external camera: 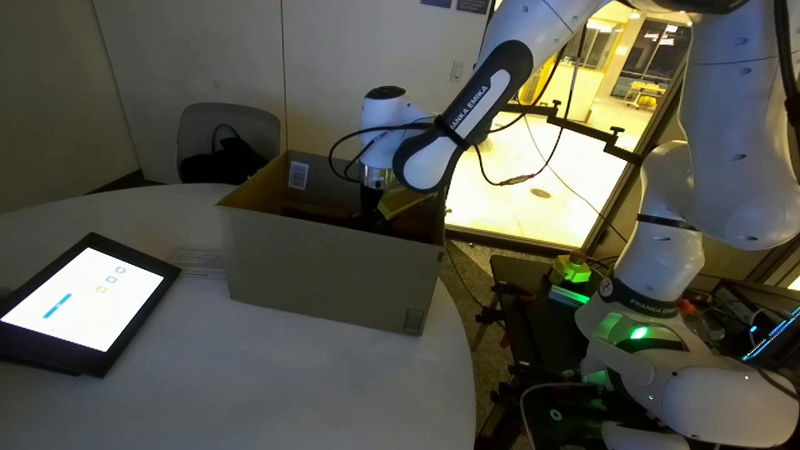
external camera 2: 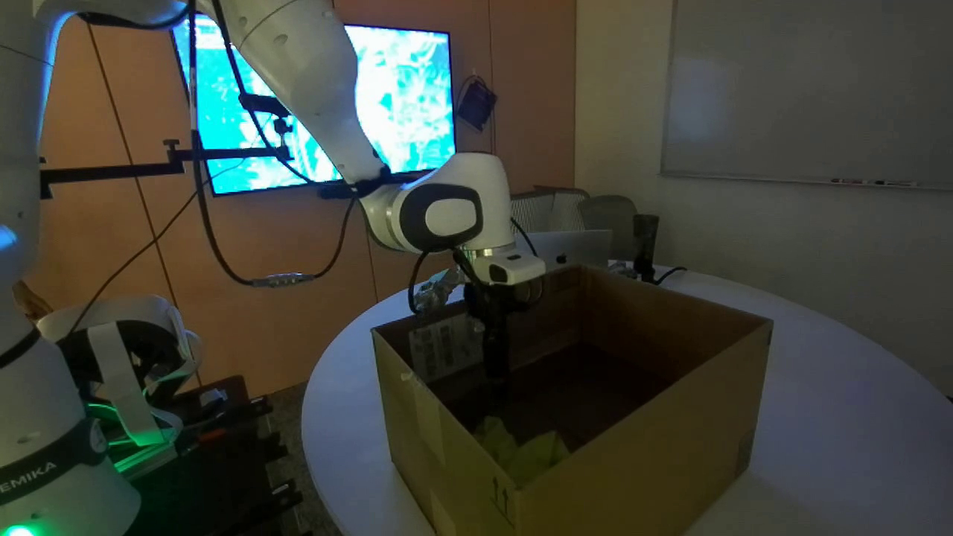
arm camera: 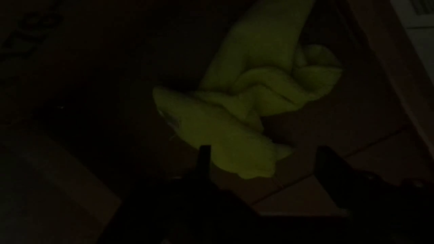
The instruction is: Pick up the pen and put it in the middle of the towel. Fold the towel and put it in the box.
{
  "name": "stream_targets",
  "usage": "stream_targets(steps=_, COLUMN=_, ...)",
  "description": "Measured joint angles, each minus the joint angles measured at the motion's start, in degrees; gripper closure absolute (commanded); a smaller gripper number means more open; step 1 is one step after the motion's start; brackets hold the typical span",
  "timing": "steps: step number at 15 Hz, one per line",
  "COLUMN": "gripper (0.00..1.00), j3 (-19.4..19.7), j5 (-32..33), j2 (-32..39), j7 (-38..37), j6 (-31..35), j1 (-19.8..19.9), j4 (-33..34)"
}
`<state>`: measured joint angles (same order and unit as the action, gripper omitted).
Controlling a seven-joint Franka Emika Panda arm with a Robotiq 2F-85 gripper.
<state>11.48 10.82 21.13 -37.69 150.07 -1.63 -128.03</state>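
The brown cardboard box (external camera: pixel 331 269) stands on the round white table with its top open; it also shows in an exterior view (external camera 2: pixel 648 447). The yellow-green towel (external camera 2: pixel 543 454) lies inside it, bunched and loosely folded on the floor near a corner. In the dark wrist view, the towel (arm camera: pixel 234 135) shows its folds and a small pale and dark patch at one end that I cannot identify. My gripper (arm camera: pixel 264 149) is down inside the box, open, its fingertips apart above the towel's end, and empty. The pen does not show; it is hidden or out of view.
A black-framed tablet (external camera: pixel 87 306) lies on the white table (external camera: pixel 300 387) beside the box. A laptop (external camera 2: pixel 569 249) and a dark cylinder (external camera 2: pixel 645 242) stand behind the box. The box walls surround the gripper on all sides.
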Motion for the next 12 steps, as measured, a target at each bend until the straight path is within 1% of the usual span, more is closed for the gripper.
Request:
stream_targets(steps=3, gripper=0.0, j3=1.16, j5=2.74, j2=-6.02, j7=-0.12, j6=-1.66, j1=-1.93, j4=-0.82)
stream_targets(steps=6, gripper=0.0, j3=0.8, j5=7.78, j2=-14.68, j7=-0.69, j6=-4.53, j1=-2.8, j4=-1.89)
stream_targets(steps=9, gripper=0.0, j3=-2.1, j5=9.16, j2=-23.6, j7=-0.14, j6=-9.41, j1=-2.53, j4=-2.6)
stream_targets(steps=10, gripper=0.0, j3=-3.63, j5=8.82, j2=-26.6, j7=0.56, j6=-11.58, j1=-2.43, j4=-2.89)
stream_targets(steps=12, gripper=0.0, j3=-7.13, j5=5.89, j2=-32.33, j7=2.8, j6=-17.62, j1=-2.44, j4=-3.08)
